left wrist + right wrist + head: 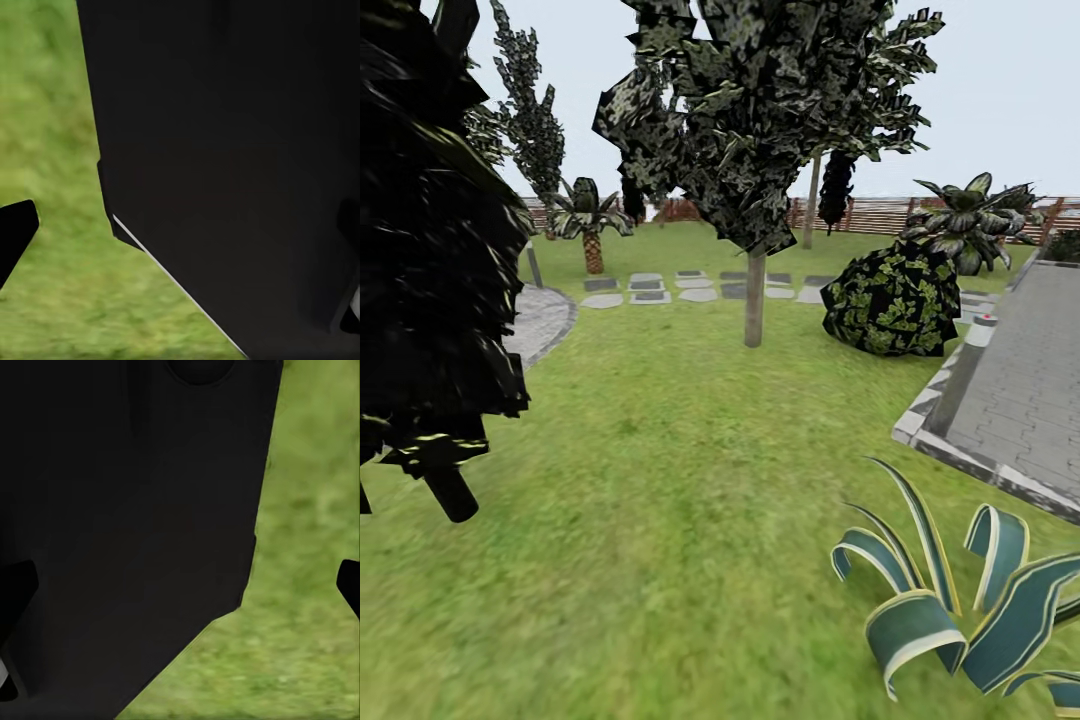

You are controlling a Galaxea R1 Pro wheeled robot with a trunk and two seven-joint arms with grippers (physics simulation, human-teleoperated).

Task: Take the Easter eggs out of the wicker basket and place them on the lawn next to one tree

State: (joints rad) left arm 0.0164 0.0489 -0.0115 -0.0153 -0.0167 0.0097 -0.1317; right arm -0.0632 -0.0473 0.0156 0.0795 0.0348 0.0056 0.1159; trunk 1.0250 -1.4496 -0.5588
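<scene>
The lawn (660, 480) spreads out ahead of me as mottled green grass in the head view. The Easter eggs and the wicker basket are out of view. In the left wrist view my left gripper (180, 232) is open, one black fingertip (15, 234) showing over grass, with a large dark part of my own body behind the gap. In the right wrist view my right gripper (180, 589) is open too, a fingertip (349, 583) over grass (315, 607). Neither holds anything.
A near-black conifer (430, 250) stands close on the left. A slim straight-trunked tree (755, 300) stands mid-lawn, with a round shrub (890, 300) to its right. Grey paving (1020, 390) lies right, a striped-leaf plant (960, 620) near right, stepping stones (650, 290) and a fence (880, 215) behind.
</scene>
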